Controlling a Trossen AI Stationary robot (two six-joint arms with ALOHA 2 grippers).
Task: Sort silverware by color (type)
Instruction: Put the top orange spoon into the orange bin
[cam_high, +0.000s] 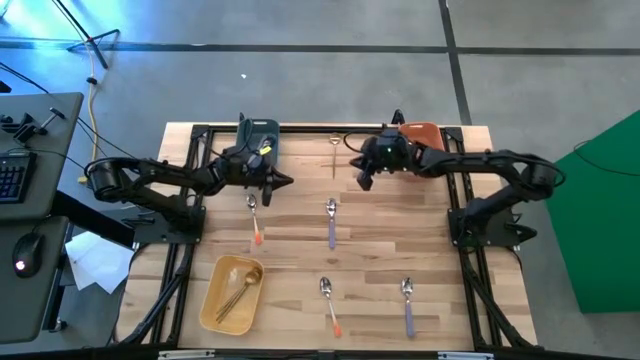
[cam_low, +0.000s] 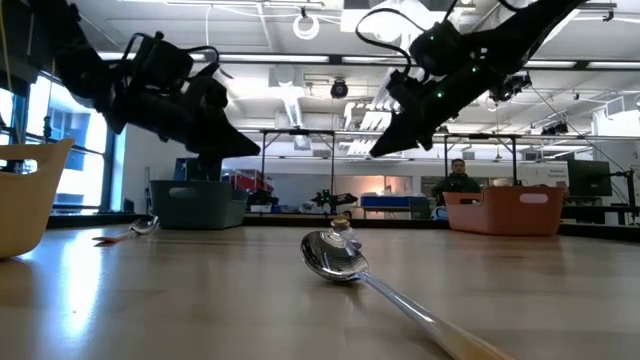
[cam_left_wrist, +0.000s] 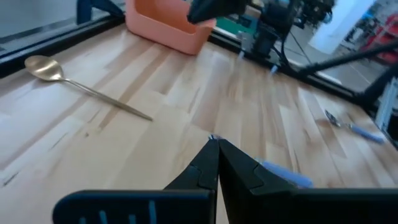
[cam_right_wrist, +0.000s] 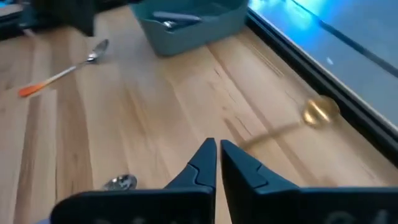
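**High view: both grippers empty, five pieces unsorted**

High view, layout taken from the gold spoon (cam_high: 334, 150) at the table's far edge, midway between the arms. The right gripper (cam_high: 364, 181) hangs just to the spoon's right and slightly nearer the camera side; its fingers meet at the tips and carry nothing. The left gripper (cam_high: 284, 182) sits at a like offset on the spoon's other side, also closed and empty. In the right wrist view the spoon's bowl (cam_right_wrist: 320, 111) lies ahead of the fingertips and off to one side, apart from them, flat on the wood.

Three bins serve as colour stations: the yellow bin (cam_high: 231, 292), well toward the near-left from the gold spoon, already holds gold pieces; the teal bin (cam_high: 259, 135) is to its left, the orange bin (cam_high: 420, 133) to its right.

Loose on the table, all nearer than the gold spoon: an orange-handled spoon (cam_high: 254, 218), a purple-handled spoon (cam_high: 331, 222), a second orange-handled spoon (cam_high: 330, 303), a second purple-handled spoon (cam_high: 408, 304).

Judgement: the right arm is closest to the gold spoon; it belongs in the yellow bin, across the table.
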